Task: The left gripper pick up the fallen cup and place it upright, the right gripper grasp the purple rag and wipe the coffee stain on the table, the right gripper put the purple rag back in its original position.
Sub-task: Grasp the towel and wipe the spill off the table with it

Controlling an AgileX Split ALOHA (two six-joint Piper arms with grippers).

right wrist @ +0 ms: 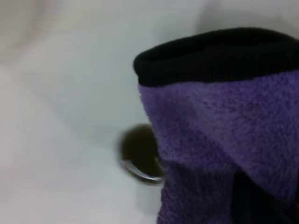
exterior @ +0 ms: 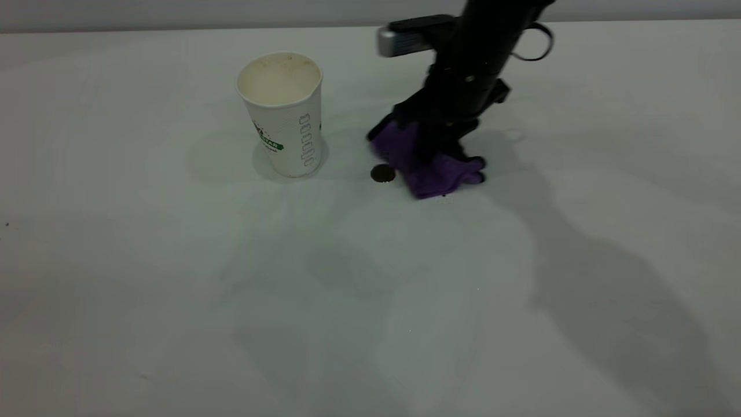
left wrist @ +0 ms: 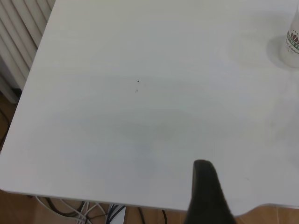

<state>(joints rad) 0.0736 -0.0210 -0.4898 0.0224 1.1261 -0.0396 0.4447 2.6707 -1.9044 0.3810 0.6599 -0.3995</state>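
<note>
Black right gripper clamped on small purple plush rag, pressed to white matte table beside round brown coffee stain; soft, limp cloth, best pinched mid-bunch.

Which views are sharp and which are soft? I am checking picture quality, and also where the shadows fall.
Exterior view: mostly sharp; the cup and coffee stain read clearly, the right hand casts a long shadow toward the near right of the table. Left wrist view: evenly lit, no hard shadows. Right wrist view: very close, the purple rag and stain look soft.
</note>
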